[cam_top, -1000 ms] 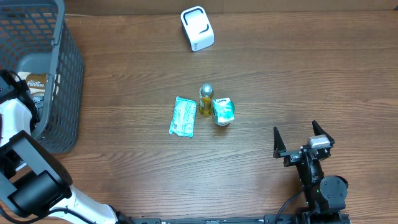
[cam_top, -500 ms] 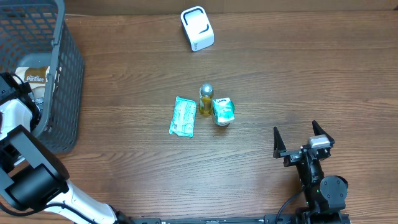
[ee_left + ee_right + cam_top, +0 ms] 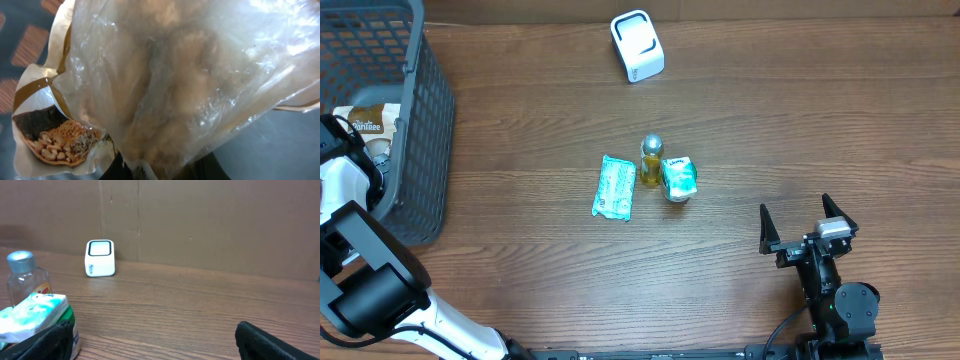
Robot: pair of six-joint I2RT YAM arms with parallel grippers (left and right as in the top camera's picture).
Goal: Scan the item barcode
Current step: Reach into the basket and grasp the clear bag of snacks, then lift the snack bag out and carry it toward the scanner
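Observation:
A clear snack bag with a tan printed label (image 3: pixel 165 85) fills the left wrist view. My left gripper (image 3: pixel 159 171) is shut on its lower edge, and the dark fingers (image 3: pixel 116 170) show on either side of the plastic. From overhead, the bag (image 3: pixel 368 124) lies inside the grey basket (image 3: pixel 420 120) at the far left, where my left arm reaches in. The white scanner (image 3: pixel 637 46) stands at the back of the table and also shows in the right wrist view as a white scanner (image 3: pixel 100 258). My right gripper (image 3: pixel 809 224) stands open and empty at the front right.
Mid-table lie a green packet (image 3: pixel 614 187), a small yellow bottle with a silver cap (image 3: pixel 651 158) and a green-and-white tissue pack (image 3: pixel 679 178). The bottle (image 3: pixel 22 280) and the tissue pack (image 3: pixel 35 315) sit just left of my right gripper's fingers (image 3: pixel 270 340).
My left gripper has shut on the snack bag, and the bag has shifted slightly up and left inside the basket. The right arm has not moved.

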